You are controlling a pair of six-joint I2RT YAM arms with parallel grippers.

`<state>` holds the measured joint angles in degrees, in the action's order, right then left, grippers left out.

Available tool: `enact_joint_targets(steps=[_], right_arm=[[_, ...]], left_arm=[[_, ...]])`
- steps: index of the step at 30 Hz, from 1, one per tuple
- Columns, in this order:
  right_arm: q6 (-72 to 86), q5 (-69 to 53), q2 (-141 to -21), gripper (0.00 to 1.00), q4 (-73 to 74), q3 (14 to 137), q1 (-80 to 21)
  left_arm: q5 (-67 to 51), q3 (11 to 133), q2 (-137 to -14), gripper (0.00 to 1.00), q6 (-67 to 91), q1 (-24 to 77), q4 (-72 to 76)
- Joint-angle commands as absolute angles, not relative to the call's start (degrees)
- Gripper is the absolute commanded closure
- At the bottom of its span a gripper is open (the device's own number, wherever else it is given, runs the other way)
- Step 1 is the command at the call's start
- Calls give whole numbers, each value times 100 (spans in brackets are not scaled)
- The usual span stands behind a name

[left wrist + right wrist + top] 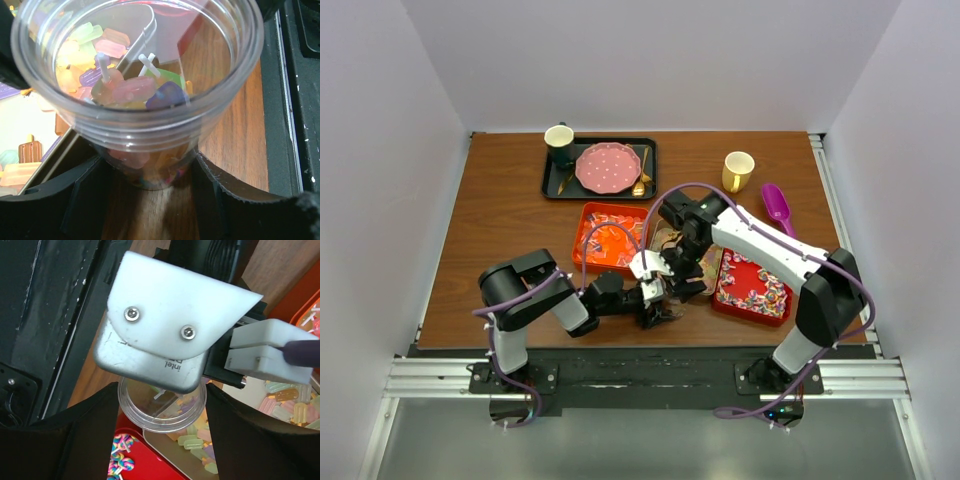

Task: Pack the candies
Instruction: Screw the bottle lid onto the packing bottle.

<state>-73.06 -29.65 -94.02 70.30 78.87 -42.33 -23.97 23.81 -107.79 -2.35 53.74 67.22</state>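
**A:** So where are the candies at?

**B:** A bunch of pastel gummies [125,90], the little popsicle-shaped ones, sit in the bottom of a clear cup [220,100]. The left gripper [150,185] has that cup clamped at its base and holds it upright, just beside the silver tray [170,445] the rest of the gummies are in. The cup looks maybe a third full, so I'd call this mid-fill, with white-sticked lollipops already in among the gummies.

**A:** And the other arm?

**B:** The right gripper [161,410] is at the top of the cup with its jaws closing around the rim. I see the cup's rim between them.

**A:** Next move?

**B:** My guess is more candy into the cup. That means picking pieces out of a tray and getting them over the rim without bumping the left wrist camera, which is partly in the way.

**A:** Other kinds?

**B:** The swirled pieces [755,285] fill the red tray [725,300] on the right, and the orange-red wrapped pieces [612,245] fill the orange tray [582,235] on the left. The purple scoop [778,207] lies well apart at the back.
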Motion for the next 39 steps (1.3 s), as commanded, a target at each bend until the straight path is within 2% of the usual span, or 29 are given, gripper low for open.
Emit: enact_joint_targets(steps=[1, 6, 15, 17, 19, 20, 23, 29, 30, 39], right_arm=[[-6796, -2998, -9088, 39, 6629, 7638, -4245], [-5943, -2848, -8597, 46, 6013, 6972, -4245], [-3228, -2585, -8086, 47, 4949, 6434, -4254], [-2919, -2619, -7998, 44, 4878, 6372, -4245], [-2831, -2716, -7963, 34, 4965, 6328, -4254], [-2856, -2785, -7945, 23, 5062, 6363, -4254], [-2953, -2672, -7814, 11, 5501, 6679, -4210], [-3699, -2751, -7506, 5, 6380, 7382, -3736], [-4109, -2742, -7515, 1, 6503, 7444, -3718], [-6616, -2865, -8085, 1, 6231, 7425, -3718]], left_arm=[[-2232, 2373, -10986, 100, -97, 5291, 6073], [-2232, 2373, -10978, 100, -97, 5291, 6056], [-2224, 2373, -10925, 100, -132, 5291, 5994], [-2215, 2364, -10907, 100, -149, 5291, 5986], [-2206, 2355, -10890, 100, -158, 5300, 5994], [-2206, 2364, -10890, 100, -167, 5291, 5985], [-2215, 2373, -10898, 100, -176, 5291, 5977], [-2329, 2408, -10969, 100, -167, 5291, 5968], [-2329, 2417, -10969, 100, -167, 5291, 5959], [-2347, 2426, -10986, 100, -176, 5291, 5924]])
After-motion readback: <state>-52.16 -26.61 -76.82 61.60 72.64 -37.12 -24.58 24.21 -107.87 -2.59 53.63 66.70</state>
